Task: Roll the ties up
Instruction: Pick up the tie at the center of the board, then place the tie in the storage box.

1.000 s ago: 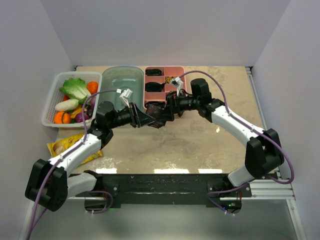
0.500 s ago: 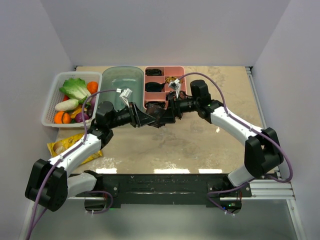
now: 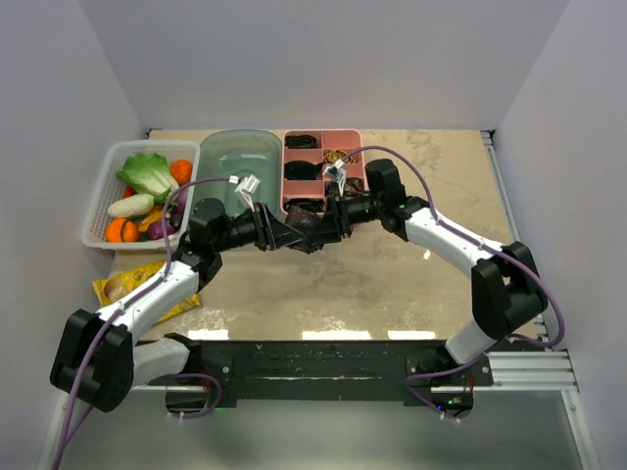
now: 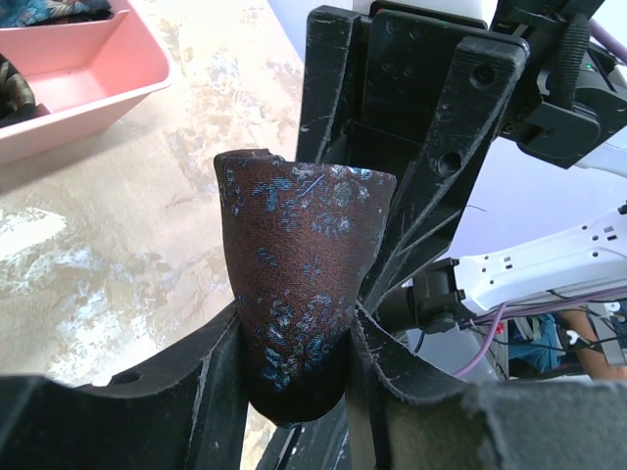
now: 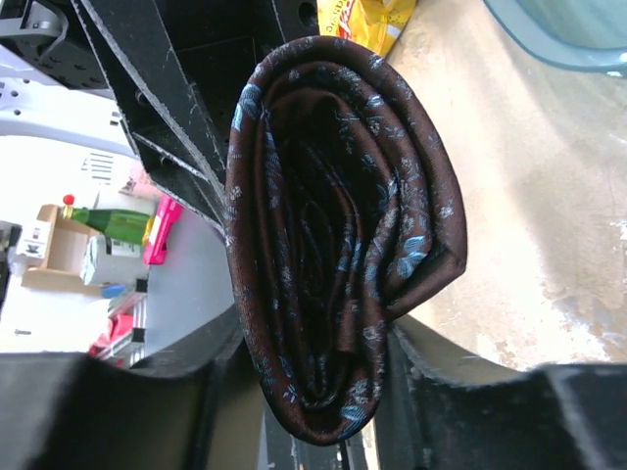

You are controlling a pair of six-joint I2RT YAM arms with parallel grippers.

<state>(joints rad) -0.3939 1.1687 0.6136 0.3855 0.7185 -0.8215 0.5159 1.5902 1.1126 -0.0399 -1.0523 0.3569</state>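
Top external: right gripper point(image 3: 331, 221) has edged toward near side of counter. Both clamp rolled speckled brown-maroon fabric tie point(image 3: 312, 231) above middle of marbled beige counter point(image 3: 372, 284), beside pink compartmented plastic tray point(image 3: 353, 143). Roll looks complete, likely ready for stowing.

I read the tie point(image 5: 333, 245) as dark brown-maroon, speckled with small light-blue flecks and leaf-like marks, and its inner folds look almost black. My left end effector point(image 4: 294, 387) and right end effector point(image 5: 315, 397) are matte black. The left arm point(image 3: 147, 304) and right arm point(image 3: 456, 240) are white with black joints, and the cables point(image 3: 392, 152) are purple. The counter point(image 3: 372, 284) is beige with pale marbled mottling. The tray point(image 3: 355, 145) is pink, and the rolls point(image 3: 299, 169) in it are dark. The bin point(image 3: 240, 157) is a translucent grey-green. The basket point(image 3: 98, 211) is white, and in it I make out green leaves point(image 3: 147, 174) plus orange, white and purple pieces. The packet point(image 3: 127, 284) is yellow.
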